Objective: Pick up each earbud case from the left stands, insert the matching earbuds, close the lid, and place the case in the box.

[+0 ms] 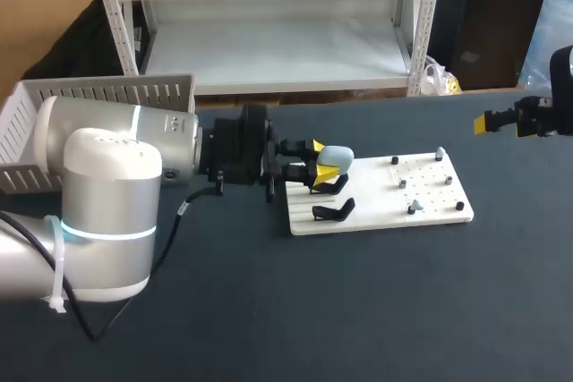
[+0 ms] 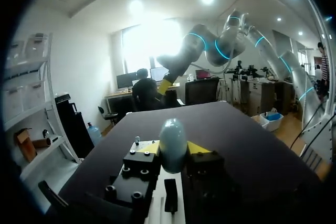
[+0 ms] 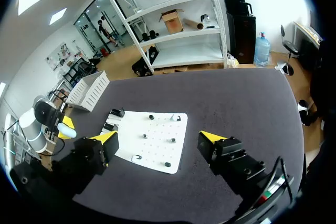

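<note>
Since the dark table (image 1: 376,310) carries everything within both arms' reach, the layout reads like a small packing line. My left arm (image 1: 107,158) comes in low along the table, so that its pincer (image 2: 173,149) meets the pale blue earbud case (image 1: 337,157) side-on. The slatted white box (image 1: 98,96) sits at the far left corner, where finished cases go, and the white board (image 1: 376,216) lies near the middle. The right pincer (image 3: 157,139) hangs spread and empty over the table's right edge, likely parked clear until earbuds are wanted. The left pincer's yellow tips press the case's two flanks, a firm clasp. The case sits at the farther of two black stands (image 1: 333,211) on the board's left end (whether it has cleared the cradle, I cannot tell). Small pale pieces (image 1: 413,208) on the board's pegs are probably the earbuds.
</note>
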{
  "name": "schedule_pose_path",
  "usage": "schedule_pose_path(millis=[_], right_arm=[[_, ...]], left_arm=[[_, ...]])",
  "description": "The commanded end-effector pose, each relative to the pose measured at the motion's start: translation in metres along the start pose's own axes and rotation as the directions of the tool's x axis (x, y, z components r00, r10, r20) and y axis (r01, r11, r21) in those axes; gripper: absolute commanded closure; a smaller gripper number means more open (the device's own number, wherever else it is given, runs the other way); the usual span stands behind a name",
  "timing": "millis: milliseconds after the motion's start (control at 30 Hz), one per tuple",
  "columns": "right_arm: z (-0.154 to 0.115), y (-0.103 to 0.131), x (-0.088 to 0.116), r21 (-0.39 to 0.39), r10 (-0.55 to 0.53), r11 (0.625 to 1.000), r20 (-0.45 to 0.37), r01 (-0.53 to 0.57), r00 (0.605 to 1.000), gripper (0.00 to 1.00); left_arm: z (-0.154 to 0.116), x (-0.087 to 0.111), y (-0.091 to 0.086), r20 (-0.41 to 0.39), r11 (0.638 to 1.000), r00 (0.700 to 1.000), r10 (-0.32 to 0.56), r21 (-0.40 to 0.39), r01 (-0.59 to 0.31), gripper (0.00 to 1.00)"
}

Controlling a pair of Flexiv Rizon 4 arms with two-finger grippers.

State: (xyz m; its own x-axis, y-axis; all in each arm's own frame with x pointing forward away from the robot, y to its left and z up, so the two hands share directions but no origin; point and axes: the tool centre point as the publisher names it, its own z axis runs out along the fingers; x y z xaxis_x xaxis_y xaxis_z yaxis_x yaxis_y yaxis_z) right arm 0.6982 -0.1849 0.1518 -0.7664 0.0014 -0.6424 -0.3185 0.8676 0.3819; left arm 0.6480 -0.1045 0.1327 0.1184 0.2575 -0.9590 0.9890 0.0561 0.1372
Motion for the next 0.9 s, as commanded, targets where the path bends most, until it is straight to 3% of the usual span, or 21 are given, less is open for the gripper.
schedule_pose_path(millis=[33,267,633,900], right_arm=[[0.001,-0.002,0.000,-0.006,-0.001,1.000,-0.001,0.001,1.000,0.00],[0.001,-0.002,0.000,-0.006,-0.001,1.000,-0.001,0.001,1.000,0.00],[0.001,-0.002,0.000,-0.006,-0.001,1.000,-0.001,0.001,1.000,0.00],[-0.004,0.013,0.004,-0.009,-0.035,0.999,0.005,0.035,0.999,0.00]], left_arm=[[0.001,0.000,-0.002,0.004,1.000,1.000,0.002,-0.015,-0.002,1.00],[0.001,0.000,-0.002,0.004,1.000,1.000,0.002,-0.015,-0.002,1.00],[0.003,-0.003,0.018,0.246,0.998,0.969,-0.017,0.059,0.003,1.00],[0.010,-0.010,0.016,0.290,0.996,0.954,-0.078,0.073,0.060,1.00]])
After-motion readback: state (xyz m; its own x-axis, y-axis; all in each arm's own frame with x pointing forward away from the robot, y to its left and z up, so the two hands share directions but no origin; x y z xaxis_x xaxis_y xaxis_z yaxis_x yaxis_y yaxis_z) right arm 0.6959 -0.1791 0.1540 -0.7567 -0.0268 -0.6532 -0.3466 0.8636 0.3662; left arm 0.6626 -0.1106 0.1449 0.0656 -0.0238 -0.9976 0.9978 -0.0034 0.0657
